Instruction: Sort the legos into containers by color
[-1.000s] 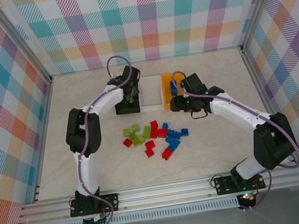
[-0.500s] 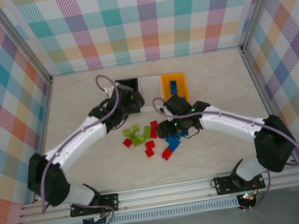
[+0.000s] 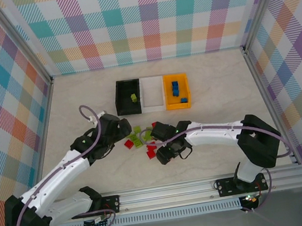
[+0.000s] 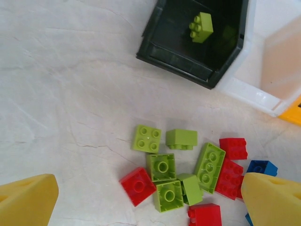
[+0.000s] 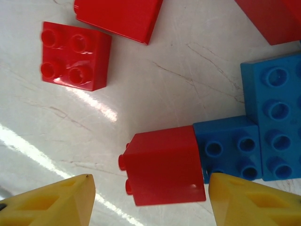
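The table (image 3: 82,100) carries the joined containers (image 3: 155,108) at twelve o'clock of the loose legos (image 3: 139,139). The left gripper (image 3: 124,129), at the pile's nine o'clock, gapes wide and empty. The right gripper (image 3: 165,150), at five o'clock, spreads wide around a red brick (image 5: 162,165). One green brick (image 3: 134,98) lies in the black bin (image 3: 120,99), and blue bricks (image 3: 175,89) lie in the orange bin (image 3: 168,96).

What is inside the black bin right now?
One lime green brick lies on the floor of the black bin. From above I see no other brick there. The left wrist view cuts off the bin's far end.
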Controlling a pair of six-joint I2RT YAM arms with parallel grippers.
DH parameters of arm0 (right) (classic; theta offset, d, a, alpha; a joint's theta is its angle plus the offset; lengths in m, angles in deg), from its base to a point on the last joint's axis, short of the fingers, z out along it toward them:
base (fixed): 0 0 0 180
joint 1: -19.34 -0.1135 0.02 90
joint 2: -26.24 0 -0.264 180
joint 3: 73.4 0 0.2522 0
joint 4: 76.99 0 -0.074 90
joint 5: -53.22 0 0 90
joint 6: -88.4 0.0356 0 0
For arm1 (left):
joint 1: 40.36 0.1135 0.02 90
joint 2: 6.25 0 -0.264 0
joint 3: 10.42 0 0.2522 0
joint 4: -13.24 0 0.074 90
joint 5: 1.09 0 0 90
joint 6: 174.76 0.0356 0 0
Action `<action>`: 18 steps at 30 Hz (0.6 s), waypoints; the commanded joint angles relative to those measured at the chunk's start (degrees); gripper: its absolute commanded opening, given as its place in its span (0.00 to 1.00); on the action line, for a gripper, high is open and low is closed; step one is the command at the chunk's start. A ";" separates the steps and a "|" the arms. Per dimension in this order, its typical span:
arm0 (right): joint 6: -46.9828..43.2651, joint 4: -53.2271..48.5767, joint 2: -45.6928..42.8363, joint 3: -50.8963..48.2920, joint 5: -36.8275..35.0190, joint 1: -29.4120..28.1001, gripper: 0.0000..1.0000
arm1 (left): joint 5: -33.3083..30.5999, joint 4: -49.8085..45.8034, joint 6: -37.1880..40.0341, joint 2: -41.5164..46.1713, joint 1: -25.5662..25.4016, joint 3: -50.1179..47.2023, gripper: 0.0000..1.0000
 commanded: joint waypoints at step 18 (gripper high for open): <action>-1.68 -4.23 8.54 5.79 -5.31 -5.41 0.63 | 0.94 -2.45 -0.11 2.66 4.58 -2.54 1.00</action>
